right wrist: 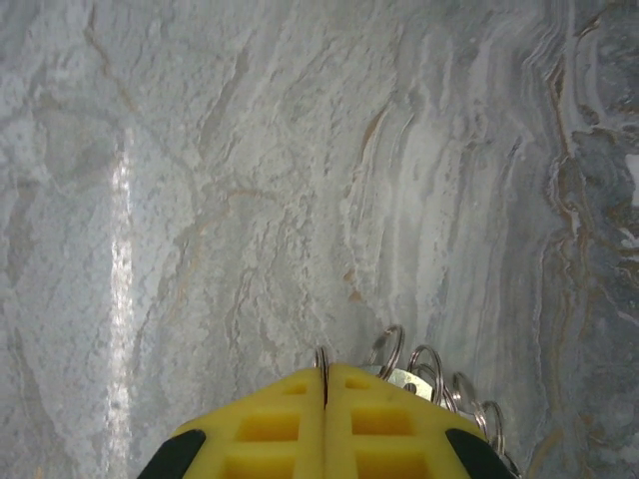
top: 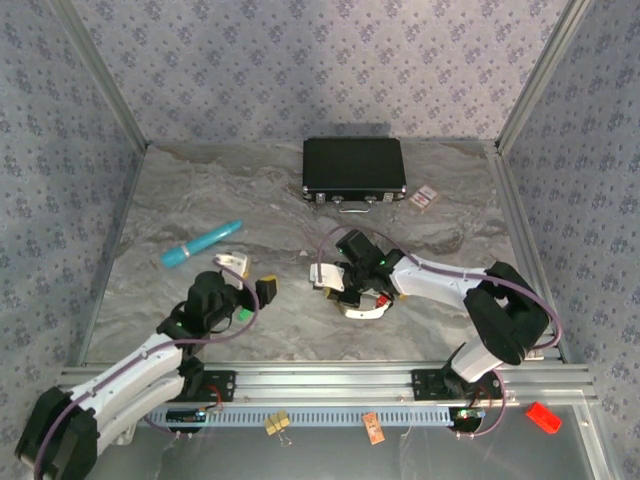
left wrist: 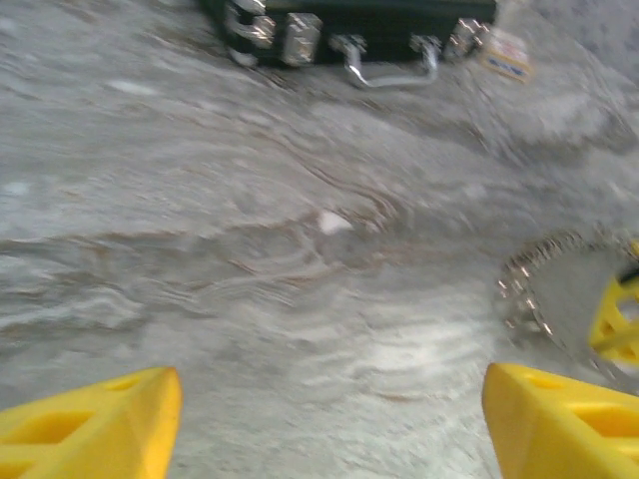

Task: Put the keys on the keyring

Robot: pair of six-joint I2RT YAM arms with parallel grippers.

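Top external view gives you first the grey marble table (top: 200, 200), with your two arms reaching in from the near edge: the left arm (top: 130, 370) from the lower left, the right arm (top: 480, 300) from the right side. At the far edge lies the black case (top: 355, 166), closed, and a teal pen (top: 201, 243) lies well apart from it, to the left. Your left gripper (top: 250, 278) is over the table left of the middle. In the left wrist view its yellow fingertips (left wrist: 90, 424) stand wide apart, with bare table between them, so this hand is open. Your right gripper (right wrist: 324, 384) is closed. In the right wrist view the two yellow pads press together and a thin metal wire is pinched in the seam between them, with small rings just beside it. This wire belongs to the keyring (top: 365, 311), which sits near the middle of the table, at the tip of the right gripper. A red key (top: 381, 299) is at the right side of the hoop. A small green piece (top: 243, 313) is just beside the left gripper. You cannot tell if it is a key.
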